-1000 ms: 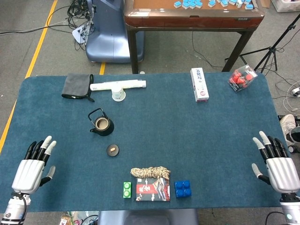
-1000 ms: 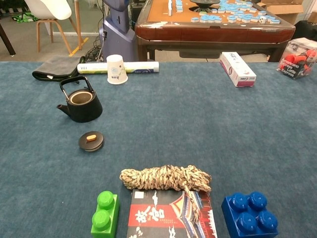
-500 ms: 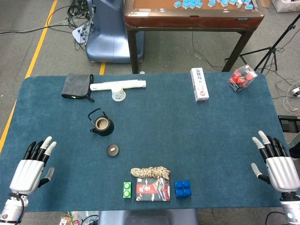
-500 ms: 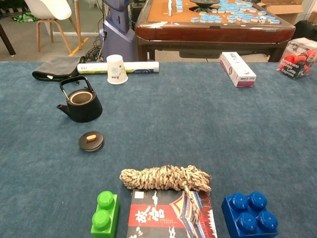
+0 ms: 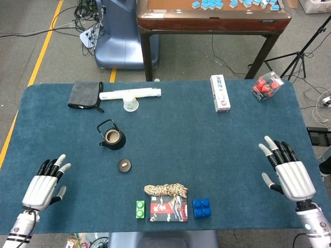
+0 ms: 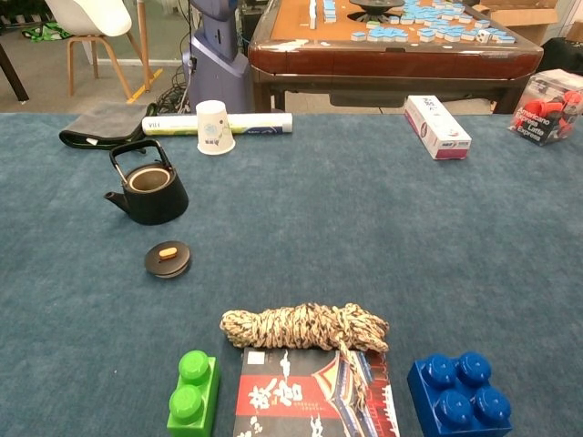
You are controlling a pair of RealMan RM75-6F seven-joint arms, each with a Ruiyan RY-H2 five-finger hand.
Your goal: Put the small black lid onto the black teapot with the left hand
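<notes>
The black teapot [image 5: 112, 137] [image 6: 149, 192] stands open-topped on the blue table, handle upright. In front of it lies the small black lid [image 5: 124, 165] [image 6: 168, 259] with a tan knob, flat on the cloth. My left hand [image 5: 44, 185] hovers at the near left edge, fingers spread, holding nothing, well left of the lid. My right hand [image 5: 287, 170] is at the near right, fingers apart and empty. Neither hand shows in the chest view.
A paper cup [image 5: 130, 103], a white tube [image 5: 130, 93] and a grey cloth [image 5: 85, 94] lie behind the teapot. A rope coil [image 5: 165, 190], a booklet [image 5: 168, 208], a green brick [image 5: 140, 209] and a blue brick [image 5: 201, 207] sit at the front. A white box [image 5: 220, 93] lies far right.
My left hand has come down a little and turned slightly. My right hand has moved inward to the left and a bit farther up the table. The teapot and lid are unmoved.
</notes>
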